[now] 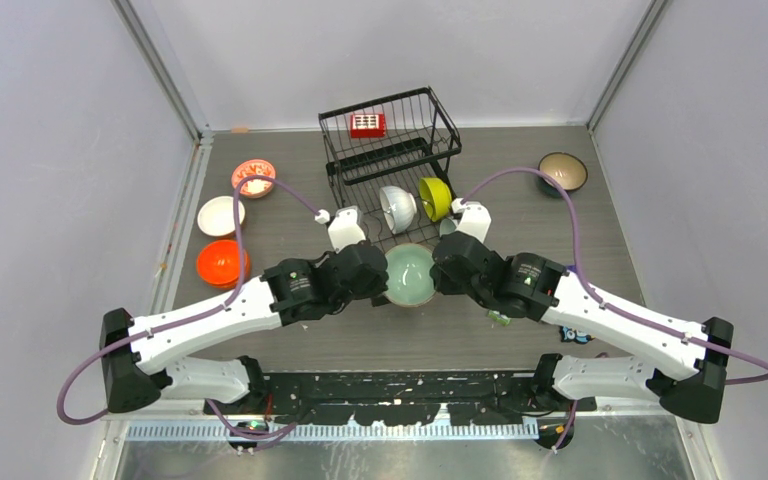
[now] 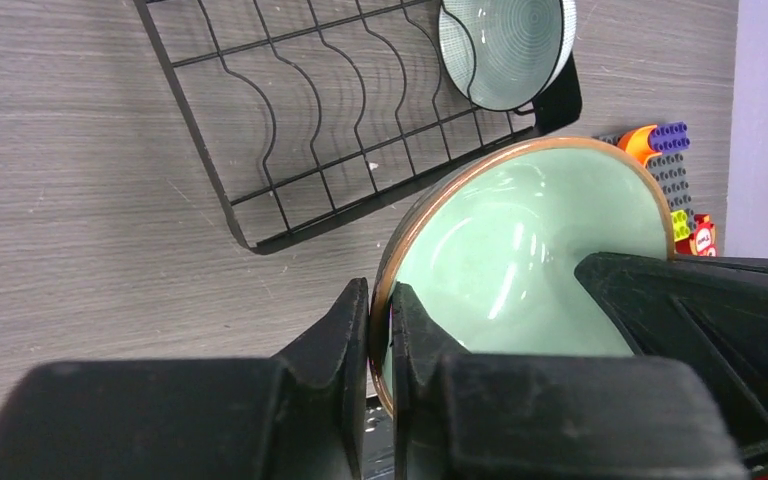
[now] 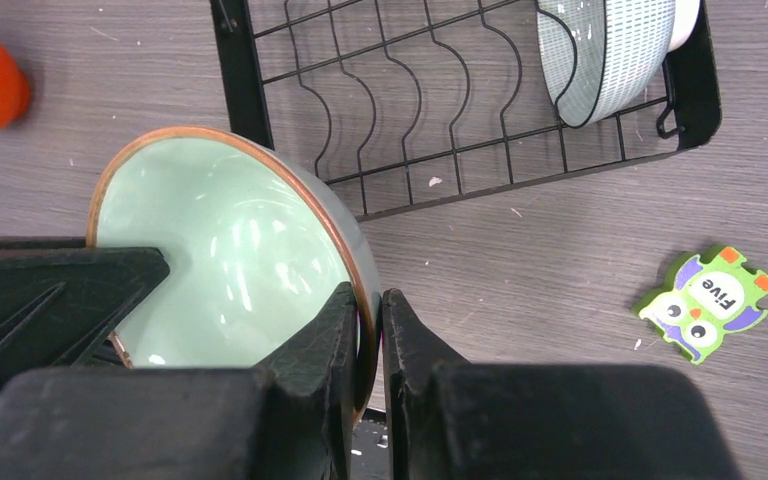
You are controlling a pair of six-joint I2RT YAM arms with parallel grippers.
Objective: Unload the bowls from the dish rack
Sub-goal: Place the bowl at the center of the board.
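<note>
A pale mint bowl (image 1: 410,275) with a copper rim hangs between both arms, just in front of the black wire dish rack (image 1: 390,140). My left gripper (image 1: 381,276) is shut on its left rim, with one finger inside and one outside (image 2: 380,320). On the opposite rim my right gripper (image 1: 441,272) is shut the same way (image 3: 370,325). The mint bowl (image 2: 520,240) (image 3: 220,250) is tilted, its inside facing both wrist cameras. A white ribbed bowl (image 1: 397,207) and a lime-yellow bowl (image 1: 435,198) stand on edge in the rack's lower tier (image 3: 440,90).
Three bowls sit at the table's left: orange (image 1: 223,263), plain white (image 1: 220,215) and red-patterned (image 1: 253,177). A dark bowl with a tan inside (image 1: 563,171) sits at the back right. An owl card (image 3: 708,303) and toy blocks (image 2: 675,180) lie near the right arm.
</note>
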